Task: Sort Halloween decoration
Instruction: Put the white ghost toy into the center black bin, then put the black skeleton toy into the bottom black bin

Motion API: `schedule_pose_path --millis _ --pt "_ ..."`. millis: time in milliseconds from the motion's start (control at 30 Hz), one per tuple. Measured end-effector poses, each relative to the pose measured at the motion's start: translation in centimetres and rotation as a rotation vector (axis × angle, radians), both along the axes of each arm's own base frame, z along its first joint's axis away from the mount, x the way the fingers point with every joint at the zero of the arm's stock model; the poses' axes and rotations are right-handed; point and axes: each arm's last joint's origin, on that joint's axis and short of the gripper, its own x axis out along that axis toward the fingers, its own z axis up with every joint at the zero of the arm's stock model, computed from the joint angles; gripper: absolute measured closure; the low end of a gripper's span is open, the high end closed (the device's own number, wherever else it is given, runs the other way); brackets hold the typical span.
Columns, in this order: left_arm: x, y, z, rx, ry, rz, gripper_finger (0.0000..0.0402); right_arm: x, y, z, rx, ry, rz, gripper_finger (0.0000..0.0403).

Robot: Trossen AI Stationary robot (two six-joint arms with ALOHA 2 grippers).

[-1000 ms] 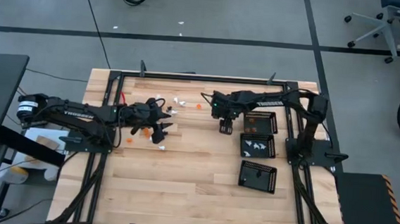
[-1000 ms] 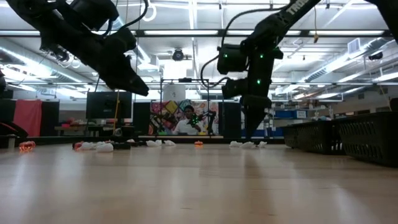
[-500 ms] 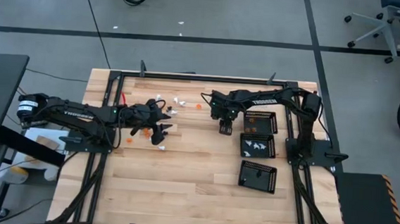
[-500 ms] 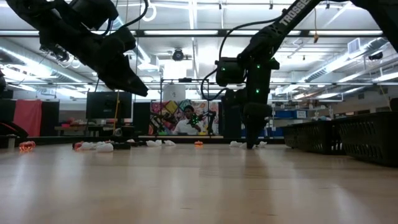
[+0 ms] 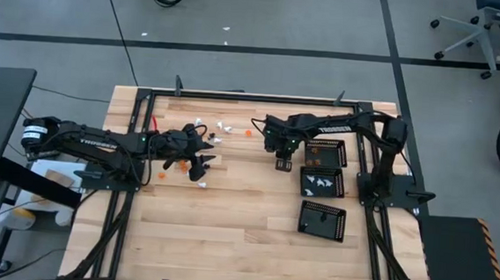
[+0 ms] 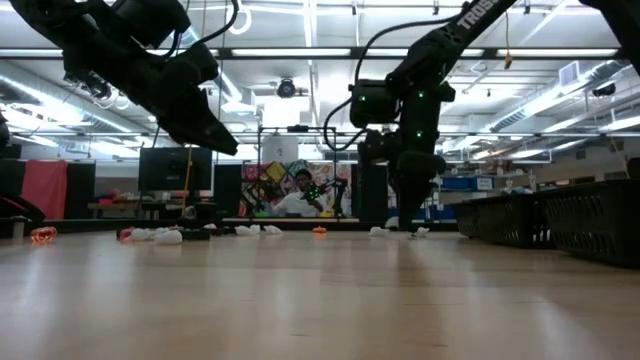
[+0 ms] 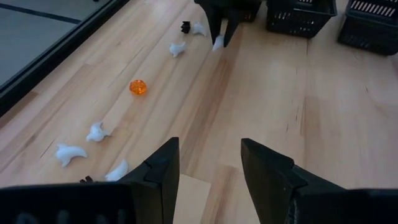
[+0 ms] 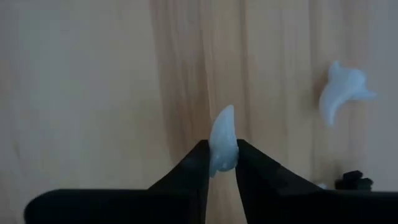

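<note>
A white piece (image 8: 222,142) was pinched between the tips of the right tool (image 8: 219,163), held just above the desk (image 5: 235,227) near its far edge, beside the three trays (image 5: 324,153) along the right side. The carrying step was judged in hand; next, the piece would need moving over the tray of white pieces (image 5: 322,181) and releasing. The left tool (image 7: 209,165) hung wide, empty, over scattered pieces (image 7: 96,132) near the far-left corner.
</note>
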Motion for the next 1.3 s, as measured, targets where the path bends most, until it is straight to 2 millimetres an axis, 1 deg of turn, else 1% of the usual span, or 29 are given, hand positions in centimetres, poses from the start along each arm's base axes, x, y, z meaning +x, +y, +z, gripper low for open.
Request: schedule_pose_path --millis 200,300,533,700,833,1000,1300 --pt "0.0 0.0 0.0 0.000 -0.001 0.000 0.0244 -0.1 0.9 1.4 0.017 -0.039 0.018 0.0328" --pt "0.0 0.0 0.0 0.004 0.001 -0.001 0.0244 -0.5 1.6 2.5 0.045 -0.047 0.013 0.0327" --pt "0.1 0.0 0.1 0.036 -0.003 -0.018 0.0244 -2.9 3.9 5.8 0.113 0.000 -0.025 0.0326" --pt "0.1 0.0 0.1 0.052 -0.001 -0.027 0.0244 -4.8 5.6 7.3 0.189 0.101 -0.075 0.0326" --pt "0.2 0.1 0.4 0.084 -0.016 -0.044 0.0244 -6.1 6.9 7.8 0.209 0.204 -0.104 0.0326" --pt "0.4 0.1 0.7 0.103 -0.049 -0.051 0.0244 -6.5 8.1 7.9 0.213 0.268 -0.102 0.0324" --pt "0.4 0.1 0.7 0.121 -0.051 -0.060 0.0244 -7.4 8.0 7.9 0.201 0.362 -0.167 0.0292"
